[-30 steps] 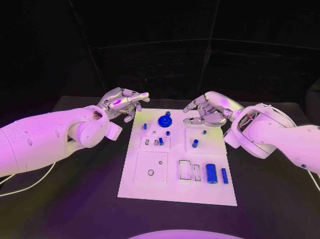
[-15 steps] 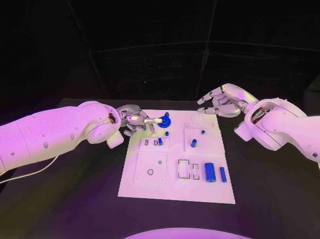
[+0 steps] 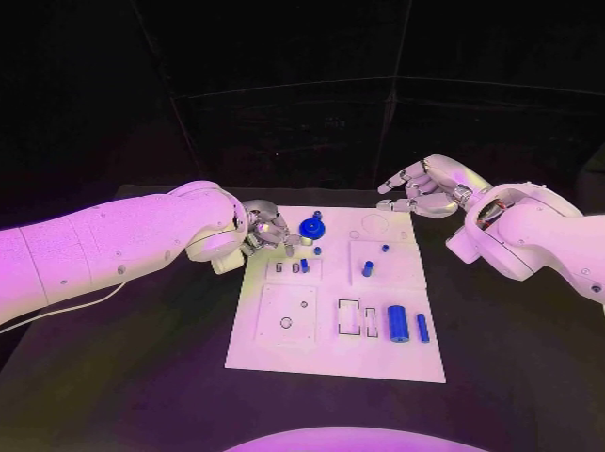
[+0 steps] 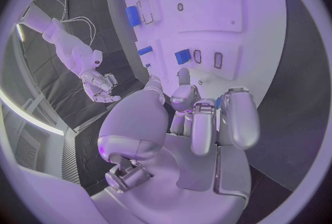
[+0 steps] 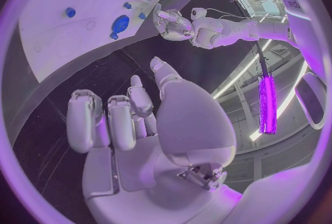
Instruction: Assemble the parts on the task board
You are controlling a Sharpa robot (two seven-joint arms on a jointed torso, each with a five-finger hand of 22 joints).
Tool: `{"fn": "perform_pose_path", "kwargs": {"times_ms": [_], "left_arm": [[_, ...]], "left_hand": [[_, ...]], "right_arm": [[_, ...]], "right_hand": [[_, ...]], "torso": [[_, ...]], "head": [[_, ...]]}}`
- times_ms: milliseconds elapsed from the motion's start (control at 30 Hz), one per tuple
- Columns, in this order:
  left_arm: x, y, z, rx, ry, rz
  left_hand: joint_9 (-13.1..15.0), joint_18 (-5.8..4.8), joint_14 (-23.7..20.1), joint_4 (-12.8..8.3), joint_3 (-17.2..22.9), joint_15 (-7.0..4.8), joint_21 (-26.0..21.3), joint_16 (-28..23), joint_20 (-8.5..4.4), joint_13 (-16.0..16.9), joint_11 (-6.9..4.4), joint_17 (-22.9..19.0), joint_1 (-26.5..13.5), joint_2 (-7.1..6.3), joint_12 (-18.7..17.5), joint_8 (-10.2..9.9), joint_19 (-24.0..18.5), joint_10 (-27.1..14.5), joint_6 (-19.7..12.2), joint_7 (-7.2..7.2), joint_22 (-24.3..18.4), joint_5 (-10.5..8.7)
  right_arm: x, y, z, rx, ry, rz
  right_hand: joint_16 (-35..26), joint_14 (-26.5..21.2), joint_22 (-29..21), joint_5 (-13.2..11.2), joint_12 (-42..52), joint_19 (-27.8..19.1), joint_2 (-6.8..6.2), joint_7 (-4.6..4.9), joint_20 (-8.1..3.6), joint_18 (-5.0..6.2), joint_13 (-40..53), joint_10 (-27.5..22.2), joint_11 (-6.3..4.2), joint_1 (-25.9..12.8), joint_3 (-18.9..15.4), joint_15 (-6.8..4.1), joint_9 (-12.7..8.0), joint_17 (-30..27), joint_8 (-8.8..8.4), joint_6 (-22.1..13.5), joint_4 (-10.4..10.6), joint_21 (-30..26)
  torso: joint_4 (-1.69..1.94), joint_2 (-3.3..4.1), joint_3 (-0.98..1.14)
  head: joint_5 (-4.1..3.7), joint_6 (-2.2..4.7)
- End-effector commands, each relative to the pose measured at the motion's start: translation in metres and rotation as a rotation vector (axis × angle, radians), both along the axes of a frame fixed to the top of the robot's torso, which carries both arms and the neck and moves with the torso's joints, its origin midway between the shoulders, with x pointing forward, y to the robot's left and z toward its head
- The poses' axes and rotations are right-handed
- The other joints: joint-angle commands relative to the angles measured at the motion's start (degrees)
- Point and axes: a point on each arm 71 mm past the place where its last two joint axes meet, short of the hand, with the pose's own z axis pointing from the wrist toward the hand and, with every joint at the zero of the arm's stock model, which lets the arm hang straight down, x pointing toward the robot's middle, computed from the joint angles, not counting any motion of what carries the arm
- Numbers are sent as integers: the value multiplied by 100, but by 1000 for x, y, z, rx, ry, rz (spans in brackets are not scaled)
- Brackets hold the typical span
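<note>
The black table (image 3: pixel 126 377) spreads wide around the white task board (image 3: pixel 336 353), leaving open room on both long sides and toward me. My left arm reaches in low, and my left hand (image 3: pixel 264 232) sits at the board's far left corner, fingers curled inward just beside the round blue part (image 3: pixel 311 228); from the head camera I cannot tell whether they touch it, and my left wrist camera shows curled fingers (image 4: pixel 205 124) over the board's edge with nothing plainly between them. My right hand (image 3: pixel 421 193) hovers off the board beyond its far right corner, fingers loosely bent and empty, as my right wrist camera confirms (image 5: pixel 131 119); that camera also catches my left hand (image 5: pixel 173 24) at the board's rim. The large blue cylinder (image 3: pixel 397 324) lies near the board's near right side beside a slimmer blue pin (image 3: pixel 421 327). Smaller blue pegs (image 3: pixel 367 268) stand mid-board.
</note>
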Motion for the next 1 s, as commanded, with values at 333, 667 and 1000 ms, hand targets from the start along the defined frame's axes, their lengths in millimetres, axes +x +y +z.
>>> {"fn": "perform_pose_path", "kwargs": {"times_ms": [333,667,1000], "left_arm": [[6,-16,-5,116,19,-49],[6,-27,-9,165,39,-98],[5,-30,-10,187,46,-119]], "left_hand": [[90,-117,615,-12,-64,-26,47,36,6,4,-7,1506,174,58,46,116,35,-18,-113,-1,56,-26],[147,-124,615,-36,-70,-21,74,36,11,17,-2,1506,283,117,68,184,41,-25,-170,3,102,-24],[192,-137,615,-62,-73,-22,121,36,13,51,-4,1506,356,155,108,242,62,-10,-190,-1,184,-23]], "right_arm": [[2,-2,0,-14,7,-17],[3,2,-1,-15,9,-13],[4,3,-1,-17,13,-10]], "right_hand": [[-95,258,19,115,-107,-137,72,-1,-11,133,-83,-101,12,39,-63,-27,-8,-48,37,-18,12,-104],[-142,244,-49,201,-147,-184,86,1,-13,148,-121,-132,12,67,-88,-28,-15,-111,43,-41,16,-146],[-149,241,-56,205,-150,-189,87,2,-13,149,-124,-133,13,67,-90,-28,-15,-123,44,-41,18,-150]], "torso": [[1,18,-8],[-24,25,-3],[-24,33,5]], "head": [[17,-56],[67,-96],[52,-107]]}}
